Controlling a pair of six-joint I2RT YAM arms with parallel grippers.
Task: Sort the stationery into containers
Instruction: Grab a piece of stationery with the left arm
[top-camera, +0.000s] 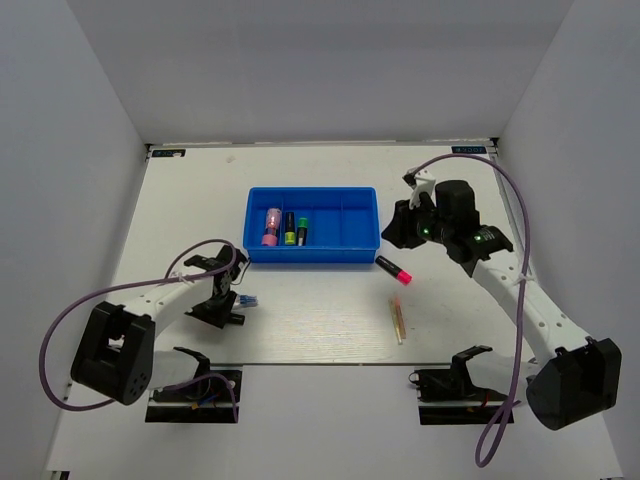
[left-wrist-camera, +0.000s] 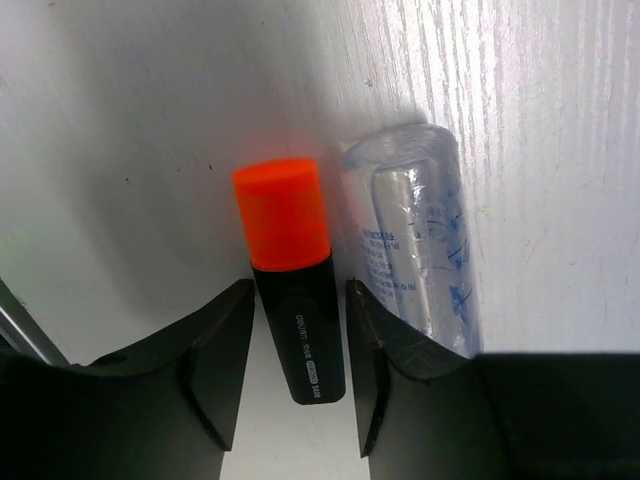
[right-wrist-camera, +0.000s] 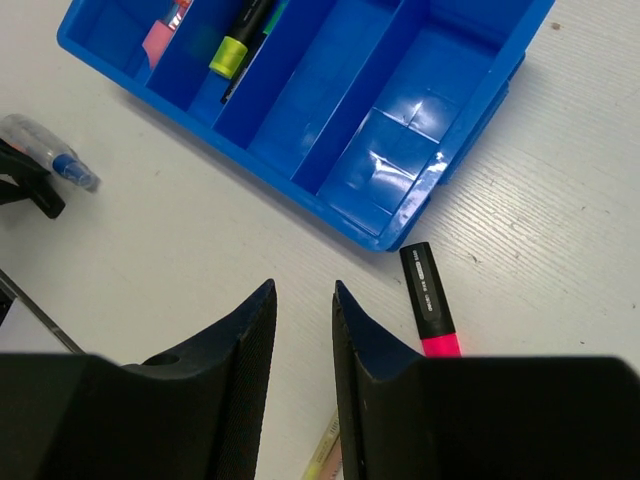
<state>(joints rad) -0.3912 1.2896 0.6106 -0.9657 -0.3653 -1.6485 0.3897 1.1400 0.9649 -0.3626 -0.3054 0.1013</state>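
Since the left pincer (left-wrist-camera: 300, 300) straddles the orange-capped marker (left-wrist-camera: 290, 260) (grasping or not, I cannot tell), it should clench squarely, missing the bluish pen (left-wrist-camera: 420, 240); the right pincer (right-wrist-camera: 303, 290) hangs released.

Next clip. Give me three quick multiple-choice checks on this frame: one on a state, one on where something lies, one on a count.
1. The right pincer is: A) clamped on a marker; B) empty, fingers slightly apart; C) fully shut.
2. The pink-capped marker lies: A) on the table by the blue tray's near right corner; B) inside the tray's leftmost compartment; C) between the right pincer's fingers.
3. Items inside the tray: A) one; B) three; C) five.

Answers:
1 B: its wrist view shows a gap between the fingers with nothing in it.
2 A: the top view shows it on bare tabletop just outside that corner.
3 B: a pink tube, a yellow-capped marker and a green-capped marker.
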